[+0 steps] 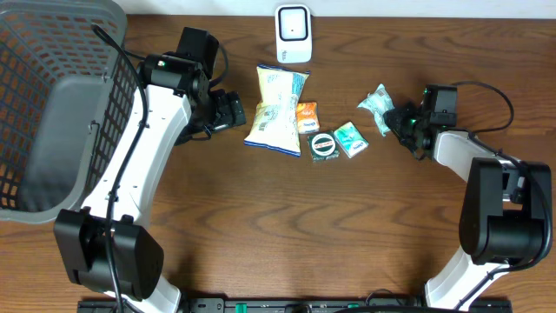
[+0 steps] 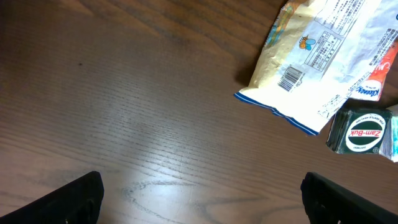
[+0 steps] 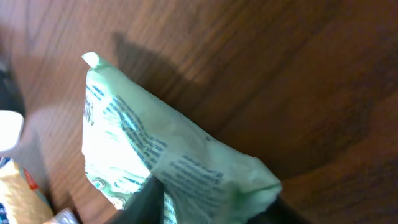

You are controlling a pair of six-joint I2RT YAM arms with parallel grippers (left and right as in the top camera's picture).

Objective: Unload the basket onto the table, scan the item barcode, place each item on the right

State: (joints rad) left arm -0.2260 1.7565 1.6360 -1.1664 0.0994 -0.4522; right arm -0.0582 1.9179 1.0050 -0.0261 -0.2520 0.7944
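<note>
Fig.: R jaws are pinching green packet by its edge, at bench R side, apart from snack bag. L jaws are hanging wide open, empty. Tip: grip shouldn't be covering print while turning barcode toward white scanner.

Overhead looks straight down on the whole table. The left wrist camera faces down from well up, snack bag at 2 o'clock (overhead shares it, centre). The right wrist camera sits very near the green packet, at overhead's 2 o'clock.
</note>
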